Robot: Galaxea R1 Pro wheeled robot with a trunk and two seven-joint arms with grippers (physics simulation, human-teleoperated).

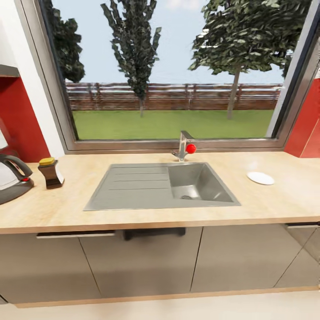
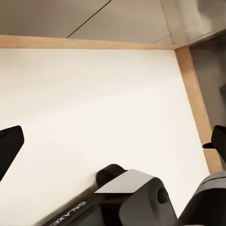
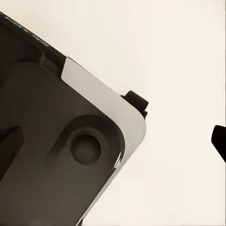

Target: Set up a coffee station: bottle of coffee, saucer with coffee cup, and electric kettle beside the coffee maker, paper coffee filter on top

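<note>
Head view: one saucer [image 1: 260,178] lies at three o'clock on the countertop [image 1: 146,215], right of the sink [image 1: 162,185]; one electric kettle [image 1: 12,178] and one coffee bottle [image 1: 51,173] stand at nine. The saucer looks light, thin and breakable; take its rim. Left wrist view: left gripper [image 2: 113,143] spread wide above floor, empty. Right wrist view: right gripper's opening cannot be judged.

Bare table [image 1: 66,209] between jar [image 1: 51,173] and sink [image 1: 161,186], kettle [image 1: 12,177] crowding the far left edge, tap [image 1: 183,146] rising behind the basin, saucer [image 1: 260,178] alone on open table at right.
</note>
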